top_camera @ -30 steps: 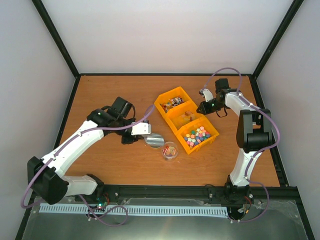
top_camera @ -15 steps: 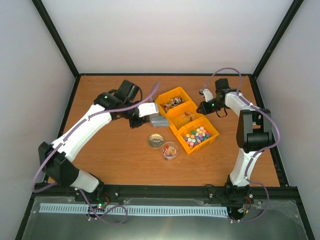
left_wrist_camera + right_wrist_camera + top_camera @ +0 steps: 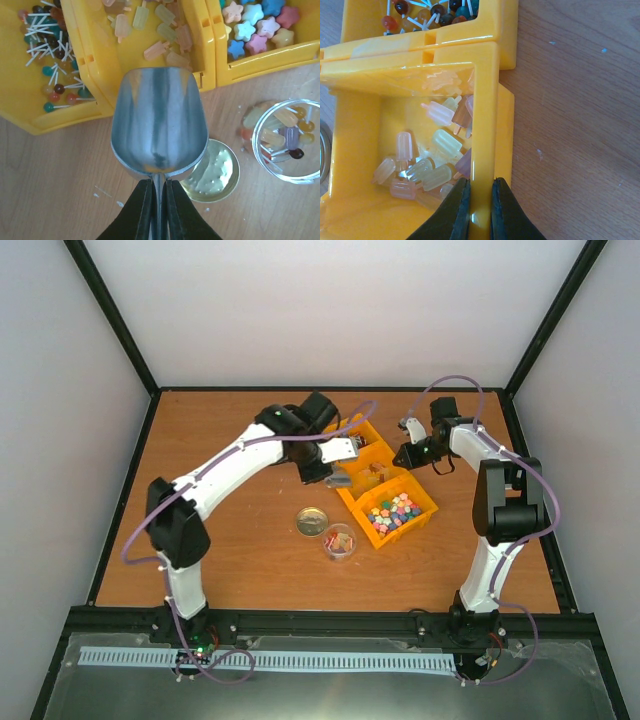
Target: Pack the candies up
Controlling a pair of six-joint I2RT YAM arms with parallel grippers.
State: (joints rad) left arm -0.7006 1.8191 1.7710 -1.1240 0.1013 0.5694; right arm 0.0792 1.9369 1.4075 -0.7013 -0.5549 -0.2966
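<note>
My left gripper (image 3: 159, 183) is shut on the handle of a metal scoop (image 3: 159, 125). The scoop's bowl is empty and hangs at the near edge of the middle yellow bin (image 3: 202, 65). That bin holds pale popsicle-shaped candies (image 3: 150, 30). In the top view the left gripper (image 3: 335, 466) and scoop (image 3: 340, 481) sit over the bins' left side. A clear cup (image 3: 287, 140) with several candies stands to the right. My right gripper (image 3: 480, 182) is shut on the middle bin's wall (image 3: 485, 125), with candies (image 3: 430, 165) just inside.
A round metal lid (image 3: 212, 172) lies on the table beside the cup (image 3: 340, 540). A bin of lollipops (image 3: 45, 60) and a bin of star sweets (image 3: 255, 30) flank the middle one. Black frame posts edge the wooden table (image 3: 220, 440).
My left arm has swung right and away from me, carrying the scoop from beside the lid to the yellow bins. The right arm has not moved.
</note>
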